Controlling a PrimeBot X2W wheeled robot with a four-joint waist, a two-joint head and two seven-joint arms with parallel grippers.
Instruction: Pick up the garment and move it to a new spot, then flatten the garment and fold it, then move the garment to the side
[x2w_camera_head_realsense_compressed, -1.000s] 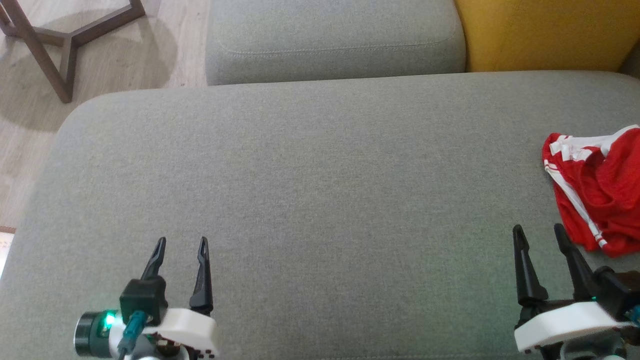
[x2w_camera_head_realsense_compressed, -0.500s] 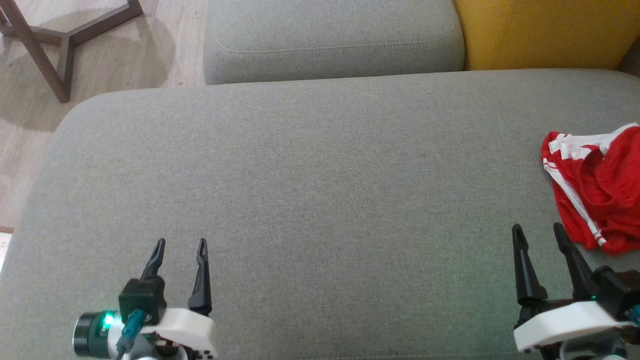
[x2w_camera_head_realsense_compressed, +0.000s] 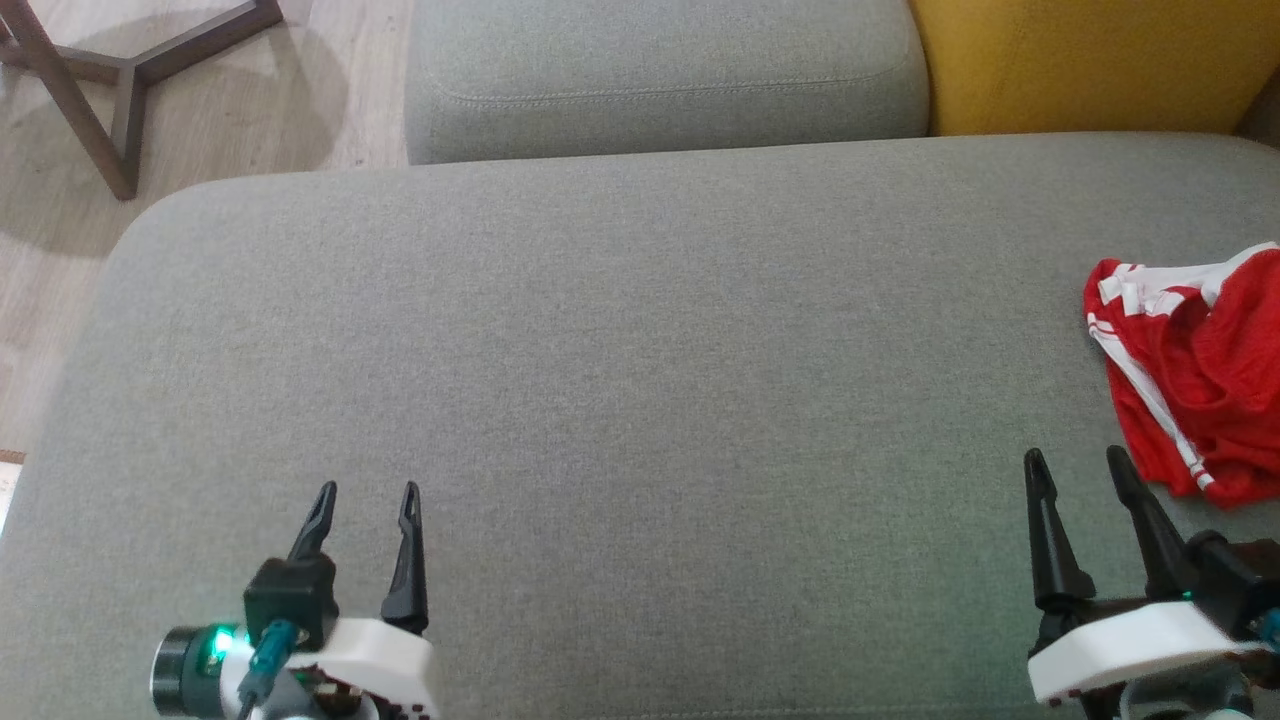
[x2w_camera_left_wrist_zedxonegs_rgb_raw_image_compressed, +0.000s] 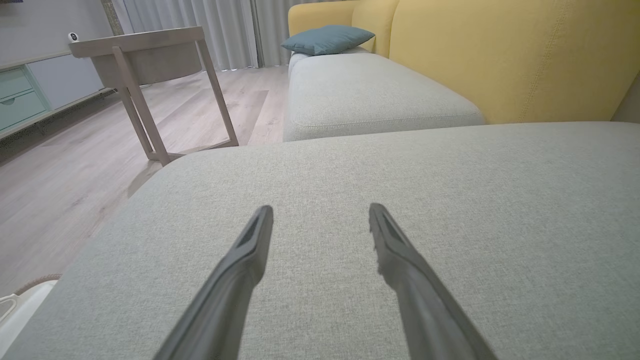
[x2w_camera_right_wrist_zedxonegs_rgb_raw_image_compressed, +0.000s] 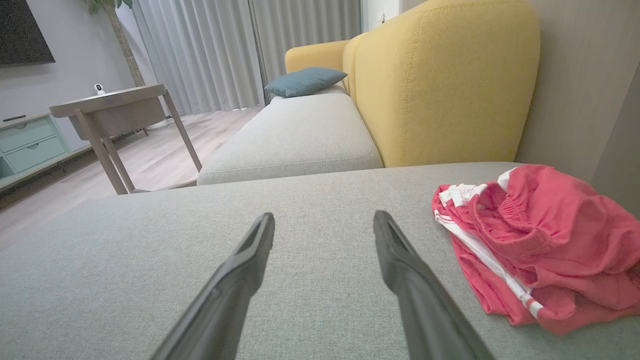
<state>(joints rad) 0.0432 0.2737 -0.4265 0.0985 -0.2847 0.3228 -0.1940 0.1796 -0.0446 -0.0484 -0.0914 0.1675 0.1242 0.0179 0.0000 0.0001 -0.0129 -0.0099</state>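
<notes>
The garment (x2w_camera_head_realsense_compressed: 1195, 370), a crumpled red heap, lies at the right end of the seat (x2w_camera_head_realsense_compressed: 640, 350). It is just beyond and to the right of the right fingers (x2w_camera_head_realsense_compressed: 1047, 540), with its striped edge running near to far. The left fingers (x2w_camera_head_realsense_compressed: 404, 570) are well apart from it. Both pairs stand wide apart, holding nothing.

Head overhead, wrists low over cushion (x2w_camera_head_realsense_compressed: 640, 350)

Grey sofa seat (x2w_camera_head_realsense_compressed: 620, 330), yellow backrest (x2w_camera_head_realsense_compressed: 1080, 60), wooden side table (x2w_camera_left_wrist_zedxonegs_rgb_raw_image_compressed: 140, 55), teal pillow (x2w_camera_left_wrist_zedxonegs_rgb_raw_image_compressed: 327, 39), curtains (x2w_camera_right_wrist_zedxonegs_rgb_raw_image_compressed: 200, 50)
</notes>
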